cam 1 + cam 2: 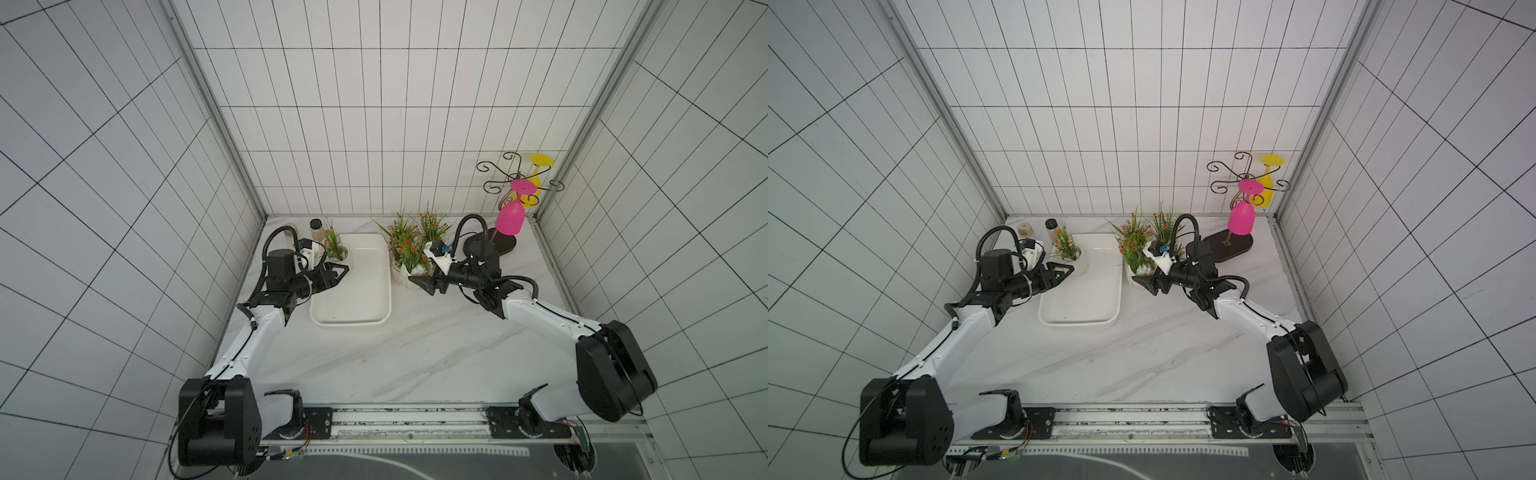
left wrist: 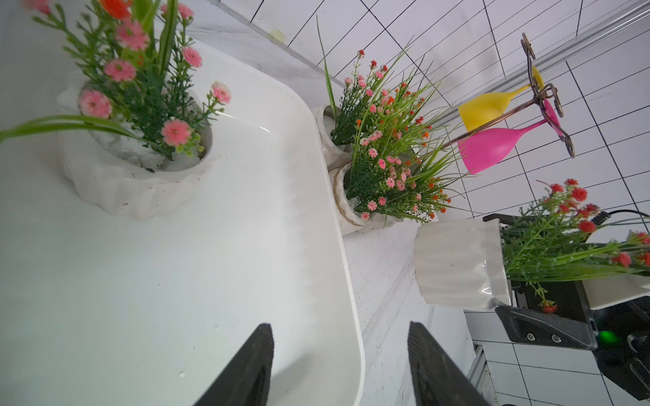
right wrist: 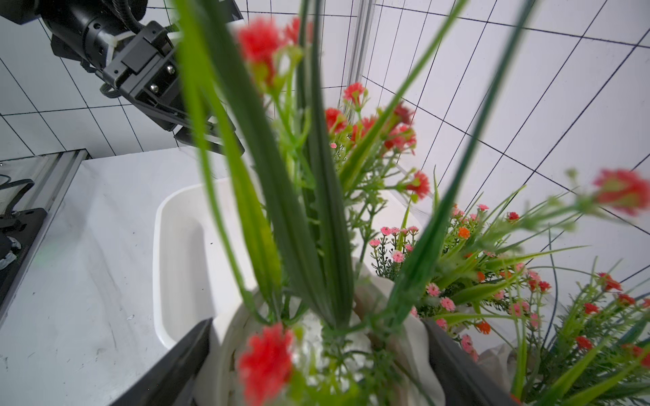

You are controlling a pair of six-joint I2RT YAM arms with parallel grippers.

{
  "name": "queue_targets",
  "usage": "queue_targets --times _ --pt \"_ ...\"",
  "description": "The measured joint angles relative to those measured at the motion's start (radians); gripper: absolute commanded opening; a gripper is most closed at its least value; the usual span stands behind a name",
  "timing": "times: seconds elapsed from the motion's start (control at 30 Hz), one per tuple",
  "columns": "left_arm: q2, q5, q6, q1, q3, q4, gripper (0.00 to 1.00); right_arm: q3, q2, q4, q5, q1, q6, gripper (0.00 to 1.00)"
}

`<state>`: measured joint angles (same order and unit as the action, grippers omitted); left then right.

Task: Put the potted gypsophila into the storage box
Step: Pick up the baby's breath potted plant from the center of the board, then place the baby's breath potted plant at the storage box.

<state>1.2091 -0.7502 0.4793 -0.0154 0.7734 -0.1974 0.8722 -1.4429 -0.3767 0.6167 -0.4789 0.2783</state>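
Surface (image 1: pixel 415 357): open marble along the near edge.
Storage box (image 1: pixel 357 299): mostly bare; one potted gypsophila (image 1: pixel 338 254) in its far left corner.
Right pincer (image 1: pixel 419 284): clamped on another ribbed pot (image 2: pixel 457 263) just beside the box's right rim, partly hidden by foliage.
Left pincer (image 2: pixel 338 325): apart, empty, over the left rim.

One potted gypsophila (image 1: pixel 1080 266) stood in the far corner of the storage box (image 1: pixel 1077 322); left gripper (image 1: pixel 1066 276) hung just beside it, right gripper (image 1: pixel 1144 285) at a second pot (image 1: pixel 1140 271) outside.
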Motion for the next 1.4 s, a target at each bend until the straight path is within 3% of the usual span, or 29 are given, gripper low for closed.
queue_targets --times 0.47,1.4 --pt "-0.017 -0.01 0.003 -0.02 0.0 -0.01 0.61 0.014 -0.026 0.045 0.006 -0.064 -0.017 0.78" --pt "-0.045 0.025 0.002 -0.084 -0.011 -0.049 0.61 0.377 -0.346 0.058 -0.031 -0.176 -0.098 0.76"
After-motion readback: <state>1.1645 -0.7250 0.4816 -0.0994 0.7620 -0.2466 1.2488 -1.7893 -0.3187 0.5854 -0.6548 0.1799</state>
